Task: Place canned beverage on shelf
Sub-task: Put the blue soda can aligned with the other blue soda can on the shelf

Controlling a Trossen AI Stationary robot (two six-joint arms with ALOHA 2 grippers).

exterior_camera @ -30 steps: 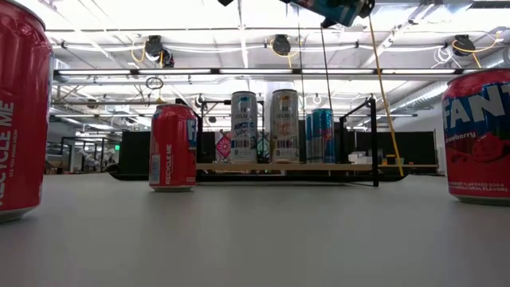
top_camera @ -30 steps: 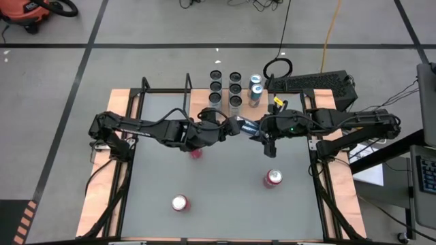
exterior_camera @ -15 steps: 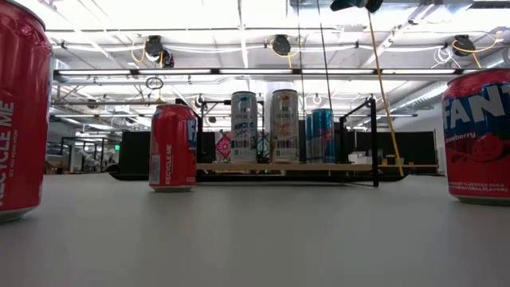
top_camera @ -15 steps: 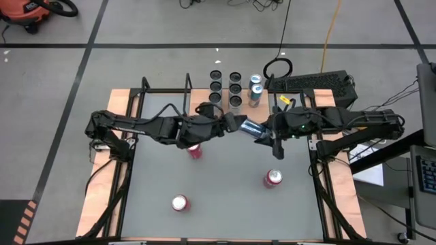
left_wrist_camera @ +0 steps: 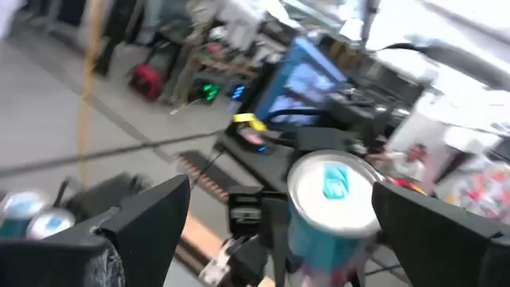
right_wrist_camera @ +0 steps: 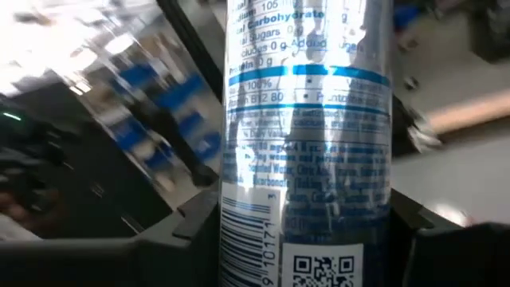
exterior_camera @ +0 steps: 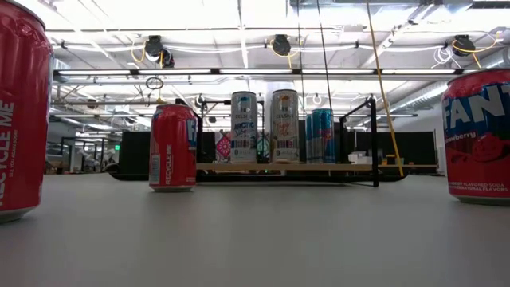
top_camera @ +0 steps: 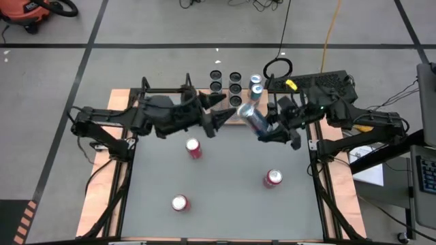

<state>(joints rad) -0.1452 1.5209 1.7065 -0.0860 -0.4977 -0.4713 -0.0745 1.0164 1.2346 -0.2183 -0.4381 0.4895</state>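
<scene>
From above, the right gripper holds a silver and blue can tilted in the air over the table's far part, just short of the shelf, where other cans stand in rows. The left gripper sits just beside the held can with its jaws spread wide and nothing between them. Three red cans stand on the table. At table height, the shelf carries upright cans. The left wrist camera shows the can's end between open fingers. The right wrist camera shows the can clamped.
</scene>
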